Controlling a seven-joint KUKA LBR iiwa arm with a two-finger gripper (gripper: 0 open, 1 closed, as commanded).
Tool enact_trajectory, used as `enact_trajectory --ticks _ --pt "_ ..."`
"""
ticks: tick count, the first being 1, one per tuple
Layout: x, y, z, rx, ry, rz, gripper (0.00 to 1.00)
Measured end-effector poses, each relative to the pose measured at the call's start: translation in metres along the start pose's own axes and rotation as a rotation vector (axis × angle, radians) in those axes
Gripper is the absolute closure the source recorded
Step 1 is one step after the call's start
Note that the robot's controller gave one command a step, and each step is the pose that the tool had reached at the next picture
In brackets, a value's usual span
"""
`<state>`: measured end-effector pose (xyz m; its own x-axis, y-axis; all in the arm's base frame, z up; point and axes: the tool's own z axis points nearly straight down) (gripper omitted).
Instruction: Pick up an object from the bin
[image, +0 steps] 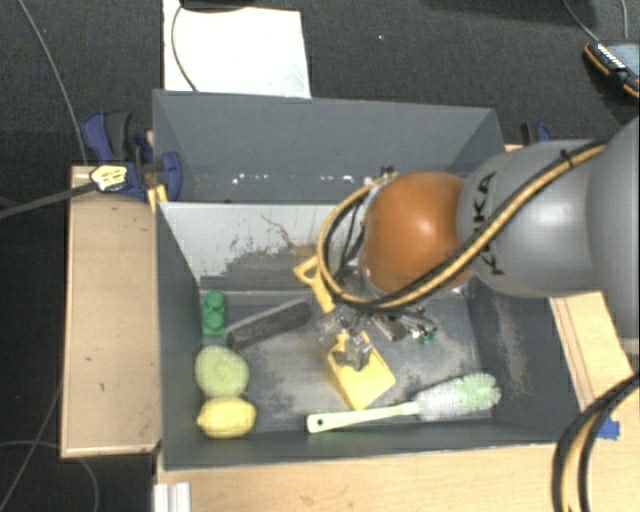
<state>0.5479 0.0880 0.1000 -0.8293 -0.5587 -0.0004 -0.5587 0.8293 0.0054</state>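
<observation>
Gripper (350, 350) at 1 flat yellow square pad (368, 385); open/closed, can't tell. Should lift straight up, pad kept level.

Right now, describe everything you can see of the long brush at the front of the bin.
The brush lies flat on the bin floor near the front wall, running left to right and slightly tilted. Its thin pale handle looks like plastic and ends at the left; the fluffy head of white and green bristles points right. A corner of the yellow flat piece reaches the handle; contact cannot be told. The gripper is apart from it.
</observation>
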Motion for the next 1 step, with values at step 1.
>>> enact_trajectory --ticks 1 --pt "-0.0016 -0.0004 -0.0175 0.002 -0.006 0.001 1.00"
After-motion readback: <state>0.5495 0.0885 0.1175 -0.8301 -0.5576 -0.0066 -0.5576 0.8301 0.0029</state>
